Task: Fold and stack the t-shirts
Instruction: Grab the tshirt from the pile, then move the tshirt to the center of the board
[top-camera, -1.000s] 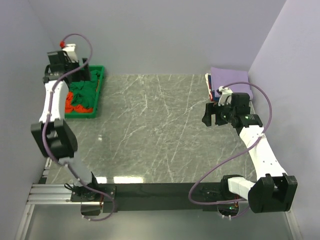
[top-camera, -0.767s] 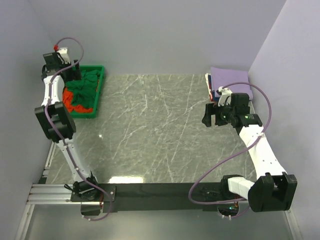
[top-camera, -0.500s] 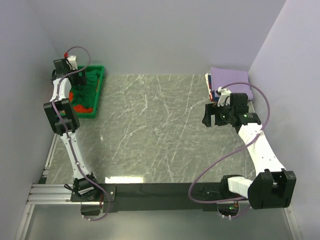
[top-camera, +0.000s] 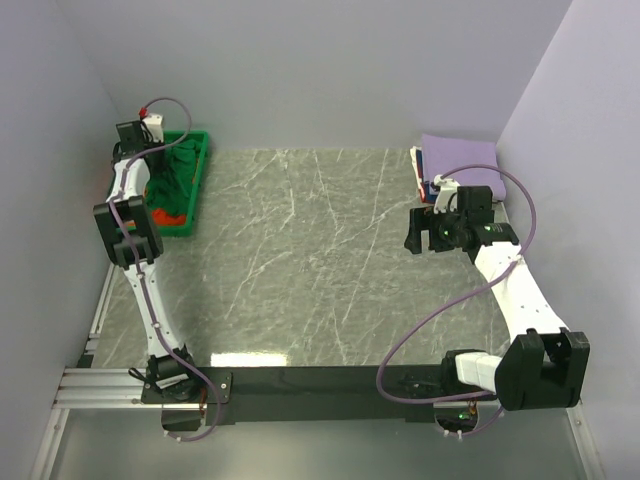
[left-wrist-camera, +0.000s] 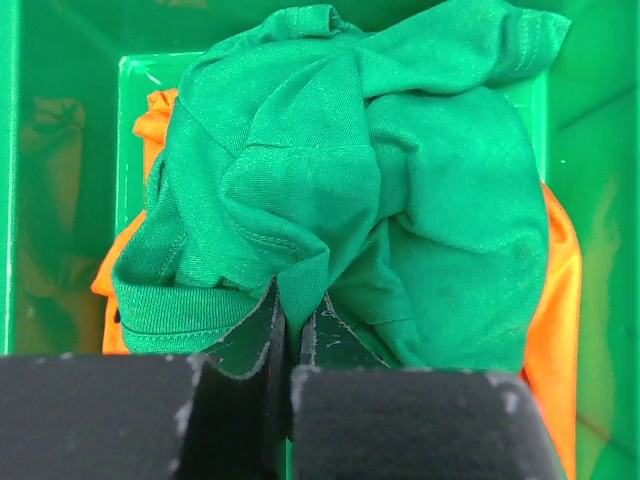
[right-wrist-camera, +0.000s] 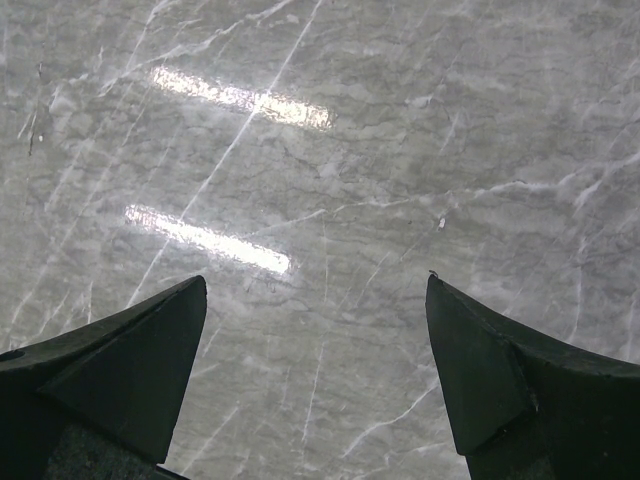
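- T-shirts (top-camera: 175, 178) not yet folded lie bunched in the green tray (top-camera: 200, 185), as the top camera shows. My left gripper (top-camera: 152, 165) is down in that tray, right on the heap. My right gripper (top-camera: 415, 232) hangs over bare table (top-camera: 300, 260), well apart from the tray. Just beyond it, towards its outer side, lies a folded stack (top-camera: 425, 180) with a lavender t-shirt (top-camera: 460, 158) on top and white and dark edges showing beneath (how many tees are in it I cannot tell).
- Left wrist view: my left jaws are pressed together, and a fold of the green t-shirt (left-wrist-camera: 350, 180) runs down between the fingertips (left-wrist-camera: 255, 345), so I take it as pinched. The rest of that tee sits crumpled ahead of the tips. The orange t-shirt (left-wrist-camera: 562, 300) lies under it and shows at both sides.
- Right wrist view: my right jaws stand spread wide, with nothing between them and only the marbled table below.
- Progress, as I judge it: the stack by my right gripper is the finished part. Green and orange are both unfolded, so at least two tees are left to do. The step in hand looks like drawing the green one out of the tray onto the open table, where it needs spreading flat, folding and placing on the stack. The orange one comes after that.
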